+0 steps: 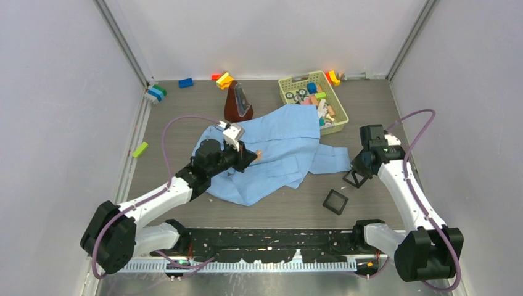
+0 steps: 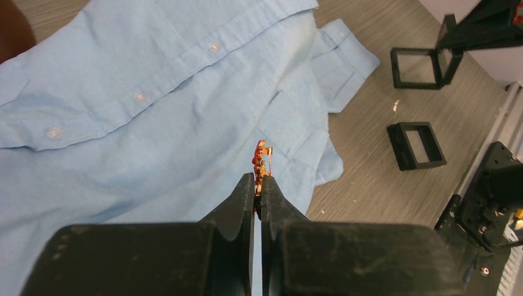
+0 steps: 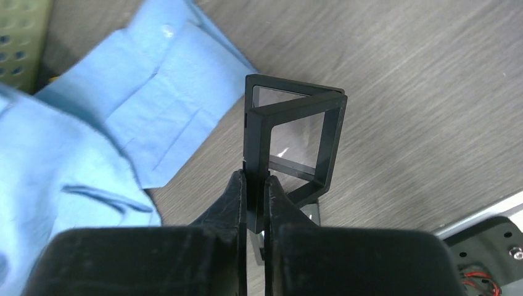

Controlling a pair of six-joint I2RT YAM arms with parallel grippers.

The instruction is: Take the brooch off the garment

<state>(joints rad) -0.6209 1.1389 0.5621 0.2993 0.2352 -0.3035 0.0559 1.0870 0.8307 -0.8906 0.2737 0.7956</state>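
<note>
The garment (image 2: 154,92) is soft matt cloth; the brooch (image 2: 259,161) glints like gilt metal; the counter (image 3: 419,74) shows matt wood grain; the black frame (image 3: 258,154) looks plastic.

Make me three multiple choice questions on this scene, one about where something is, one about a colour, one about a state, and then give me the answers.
1. Where is the basket?
A) by the left arm's base
B) lying on the middle of the shirt
C) at the far side, right of the shirt

2. What colour is the shirt?
A) white
B) light blue
C) green

3. What state is the left claw in?
A) shut on the brooch
B) open, holding nothing
C) shut on a pencil

Answers:
1 C: the top view shows it at the far side, right of the shirt.
2 B: every view shows light-blue cloth.
3 A: the left wrist view shows the fingers closed with the brooch pinched at their tips.
</note>
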